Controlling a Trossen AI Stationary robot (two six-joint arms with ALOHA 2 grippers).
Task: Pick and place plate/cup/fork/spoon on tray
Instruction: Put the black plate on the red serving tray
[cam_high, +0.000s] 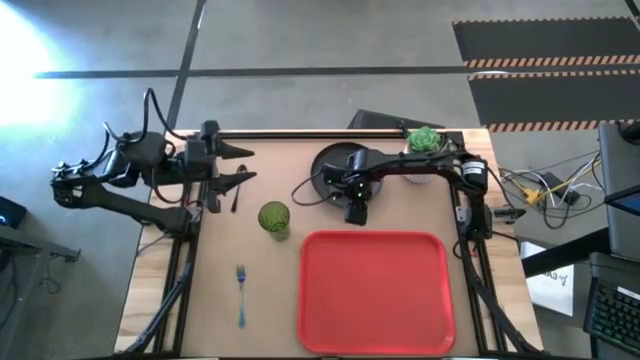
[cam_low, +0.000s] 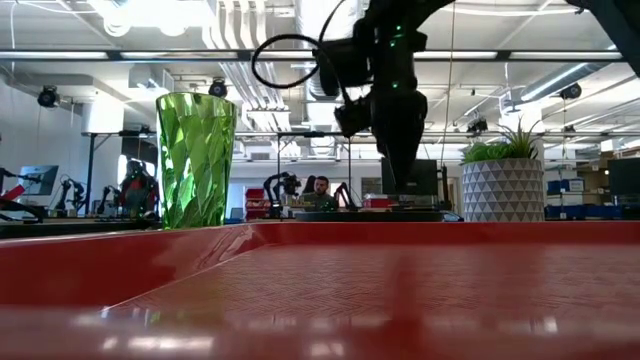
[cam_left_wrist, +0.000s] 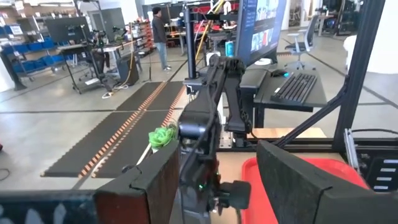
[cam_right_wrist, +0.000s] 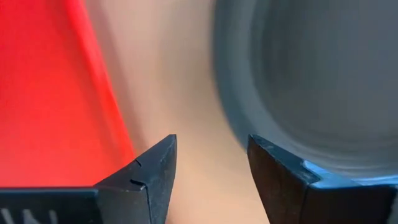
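Observation:
The black plate (cam_high: 328, 168) lies on the table at the far middle, partly under my right arm; it also shows in the right wrist view (cam_right_wrist: 311, 81). My right gripper (cam_high: 355, 210) is open and points down over the bare table between the plate's near rim and the red tray (cam_high: 375, 290), a little above both (cam_low: 402, 180). The green cup (cam_high: 273, 218) stands upright left of the tray. The blue-handled fork (cam_high: 241, 290) lies near the table's left front. The thin dark spoon (cam_high: 233, 197) lies beside my left gripper (cam_high: 240, 166), which is open and empty at the far left.
A white pot with a green plant (cam_high: 424, 140) stands at the far right behind my right arm. The tray's floor (cam_low: 400, 290) is bare. Cables and a keyboard lie off the table's right edge. A person (cam_low: 320, 190) sits far back in the room.

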